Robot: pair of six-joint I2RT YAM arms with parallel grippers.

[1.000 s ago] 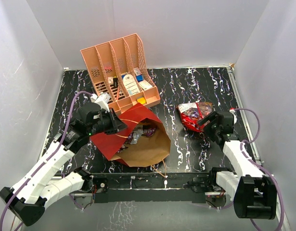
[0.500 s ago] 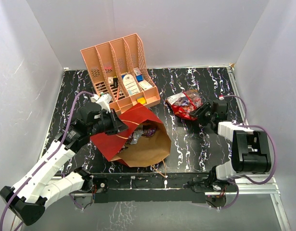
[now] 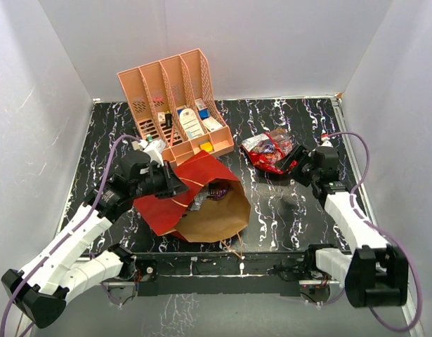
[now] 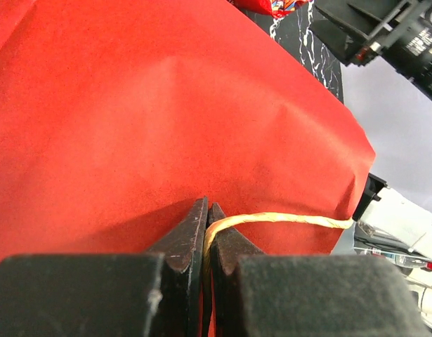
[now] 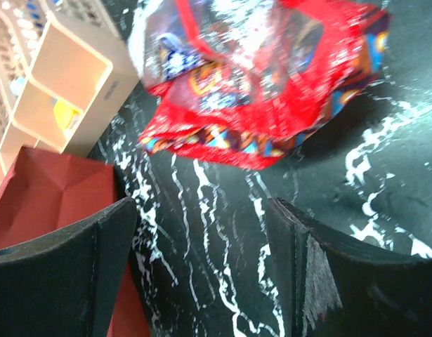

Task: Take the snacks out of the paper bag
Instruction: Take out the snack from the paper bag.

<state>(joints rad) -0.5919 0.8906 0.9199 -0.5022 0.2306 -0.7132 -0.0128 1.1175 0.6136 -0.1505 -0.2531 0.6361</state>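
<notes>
Paper is what the left gripper (image 3: 175, 185) meets first: a tall rectangular paper bag (image 3: 163, 210), red outside and brown kraft inside, lies on its side on the black white-veined table (image 3: 286, 210). It sits a little toward 7 o'clock from the table's middle, and its open mouth faces about 5 o'clock. In the left wrist view the left gripper (image 4: 207, 210) has its two dark jaws pressed together on the thin tan cord handle (image 4: 286, 219), which runs out to 3 o'clock across the red wall of the bag (image 4: 166, 105).

Inside the mouth two of the snacks can be seen: a dark purple-brown crinkly packet (image 3: 217, 189) near the upper edge, and a silvery wrapper (image 3: 199, 202) just beside it at 7 o'clock. What lies deeper in the bag I cannot tell.

One shiny red snack bag (image 3: 270, 151) is outside, flat on the table at about 2 o'clock from the middle, well apart from the paper bag. The right gripper (image 3: 298, 160) is just beside it, on its 4 o'clock side. In the right wrist view the right gripper (image 5: 200, 207) has its black fingers (image 5: 300, 267) spread wide with only table between them, and the red snack bag (image 5: 272, 105) lies just beyond the fingertips, not touching them.

The salmon-pink plastic slotted organizer (image 3: 166, 91) stands at 11 o'clock, touching the back of the paper bag.
</notes>
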